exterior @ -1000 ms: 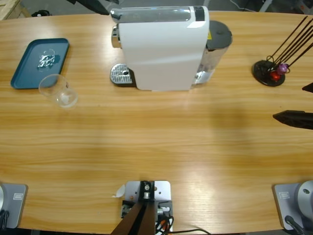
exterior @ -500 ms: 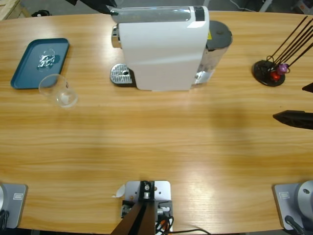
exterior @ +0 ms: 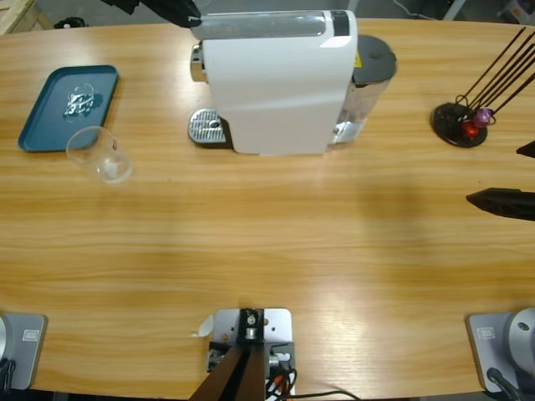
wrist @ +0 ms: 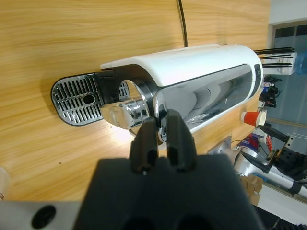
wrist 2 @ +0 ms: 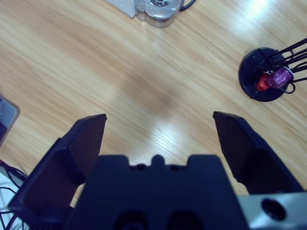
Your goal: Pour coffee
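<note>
The right gripper (wrist 2: 159, 139) hangs over bare table (exterior: 276, 242) with its 2 jaws spread wide and nothing between them; in the high view only its black tips (exterior: 500, 202) show at the right edge. Just beyond it stands a black capsule stand (exterior: 459, 125) with a red and a purple capsule at its foot.

No coffee can be made out anywhere. The clear glass cup (exterior: 100, 154) that would take it sits on the table near the left end, just below the blue tray (exterior: 50, 117) and well apart from the coffee machine (exterior: 280, 79); whether it holds any liquid cannot be told. The cup looks light, stiff, smooth and breakable, so it probably wants a gentle squeeze across its side wall, low enough that it does not tip, and a level carry once filled. The drip grille (exterior: 206, 128) at the machine's spout end is bare.

Farthest off, the left gripper (wrist: 160, 134) has its 2 jaws nearly together, holding nothing, pointed at the chrome spout (wrist: 127, 112) and the top of the machine. In the high view it is the dark shape (exterior: 171, 10) at the top edge.

Against 1 second ago, only that dark shape differs, sitting a little further along the edge. Cup, tray, machine and right tips lie as they did.
</note>
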